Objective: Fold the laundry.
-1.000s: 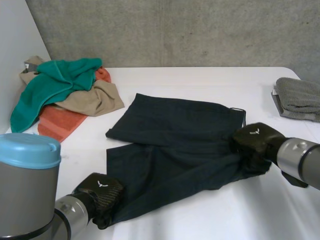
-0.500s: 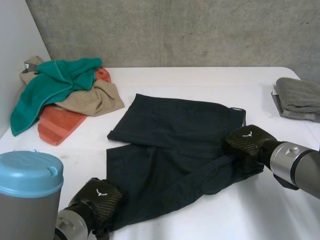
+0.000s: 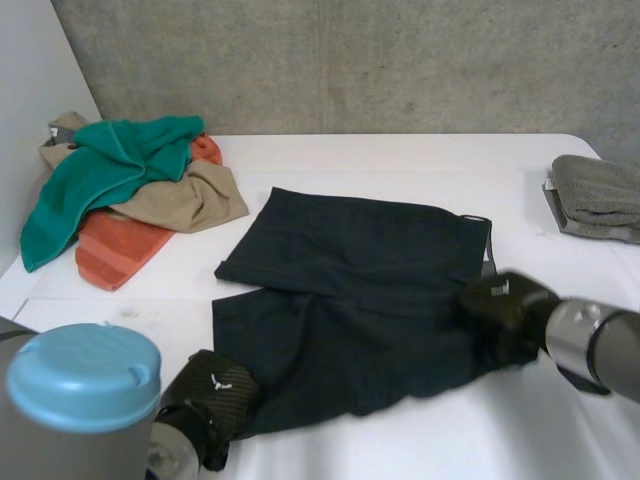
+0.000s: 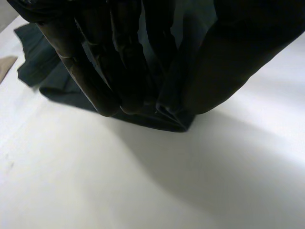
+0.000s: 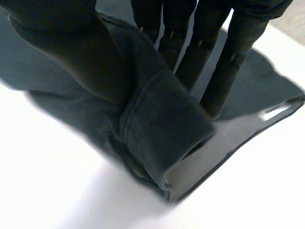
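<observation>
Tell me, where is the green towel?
Head view: the green towel lies on the tan cloth at the table's far left, left of the dark shorts.

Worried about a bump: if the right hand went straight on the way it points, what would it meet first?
Most likely the dark shorts, which the right hand pinches at an edge; it points across them. Beyond them lies the pile of towels, though the hand's height above the table is unclear.
</observation>
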Motion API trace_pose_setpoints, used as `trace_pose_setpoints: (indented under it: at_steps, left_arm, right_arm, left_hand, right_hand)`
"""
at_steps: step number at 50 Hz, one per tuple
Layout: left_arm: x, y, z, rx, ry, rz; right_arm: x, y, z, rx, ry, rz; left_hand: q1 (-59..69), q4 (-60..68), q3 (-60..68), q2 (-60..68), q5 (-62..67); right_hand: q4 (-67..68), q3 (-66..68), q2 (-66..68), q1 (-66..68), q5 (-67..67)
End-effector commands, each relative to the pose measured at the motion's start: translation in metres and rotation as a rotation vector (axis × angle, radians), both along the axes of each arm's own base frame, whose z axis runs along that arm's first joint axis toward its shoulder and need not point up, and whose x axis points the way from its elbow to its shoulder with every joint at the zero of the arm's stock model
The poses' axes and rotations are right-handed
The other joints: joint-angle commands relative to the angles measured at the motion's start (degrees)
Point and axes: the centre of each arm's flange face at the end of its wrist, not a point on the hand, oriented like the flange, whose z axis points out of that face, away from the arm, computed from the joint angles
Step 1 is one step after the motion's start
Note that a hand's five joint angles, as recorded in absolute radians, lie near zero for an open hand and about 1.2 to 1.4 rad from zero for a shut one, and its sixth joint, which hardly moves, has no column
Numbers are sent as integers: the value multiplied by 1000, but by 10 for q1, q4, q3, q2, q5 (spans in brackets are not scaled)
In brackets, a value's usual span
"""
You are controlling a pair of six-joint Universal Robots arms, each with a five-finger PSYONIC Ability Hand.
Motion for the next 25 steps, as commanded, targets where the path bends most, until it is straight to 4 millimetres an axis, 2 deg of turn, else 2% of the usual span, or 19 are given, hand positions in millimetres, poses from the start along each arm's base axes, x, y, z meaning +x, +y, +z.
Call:
trace_pose_setpoints:
  at_steps: [1, 3, 7, 8, 10, 11, 14, 15, 18, 19, 21, 22, 25]
  left_arm:
    - [13, 38, 28, 41, -112, -201]
    - [16, 40, 31, 56, -139, -214]
    - [4, 13, 34, -24, -117, -197]
    - [-4, -2, 34, -58, -108, -185]
    - [-13, -19, 35, -98, -89, -172]
    - [-23, -38, 36, -144, -67, -159]
    - [-40, -66, 42, -222, -15, -141]
    - [-53, -86, 45, -279, 24, -132]
    - [-73, -116, 51, -375, 84, -122]
    - [-87, -136, 55, -440, 126, -117]
    - [-99, -155, 57, -496, 161, -111]
    - [-110, -173, 60, -557, 193, -106]
    - [-124, -199, 57, -624, 223, -100]
  right_arm:
    - [-33, 49, -4, 182, 323, 258]
    - [-36, 43, -4, 155, 320, 246]
    - [-28, 22, -9, 91, 247, 172]
    - [-25, 11, -14, 81, 219, 142]
    - [-22, 1, -14, 69, 188, 113]
    - [-18, -8, -15, 49, 162, 94]
    - [-13, -24, -12, -10, 121, 59]
    - [-10, -36, -8, -62, 93, 38]
    - [-4, -53, 0, -155, 50, 8]
    - [0, -64, 4, -216, 24, -13]
    - [3, -77, 4, -266, 6, -36]
    - [5, -90, 4, -318, -11, -59]
    - [11, -107, -1, -381, -25, -92]
  left_hand:
    - [147, 116, 120, 117, 140]
    - [147, 116, 120, 117, 140]
    - [147, 116, 120, 117, 140]
    - [147, 116, 120, 117, 140]
    - [147, 116, 120, 117, 140]
    - [147, 116, 120, 117, 140]
    - [147, 116, 120, 117, 140]
    - [147, 116, 120, 117, 140]
    - [147, 116, 120, 117, 140]
    - [147, 116, 120, 117, 140]
    - [147, 116, 120, 117, 140]
    - [147, 116, 120, 117, 140]
    - [147, 116, 120, 117, 140]
  right_hand:
    - [113, 116, 126, 160, 117]
    - [113, 116, 126, 160, 117]
    - [113, 116, 126, 160, 117]
    - [113, 116, 126, 160, 117]
    - [113, 116, 126, 160, 117]
    - [113, 116, 126, 160, 117]
    - [113, 116, 126, 160, 117]
    - [113, 116, 126, 160, 117]
    - [113, 116, 126, 160, 117]
    - [113, 116, 126, 160, 117]
    - [113, 116, 126, 160, 117]
    - [113, 116, 126, 160, 117]
    - [113, 116, 126, 160, 117]
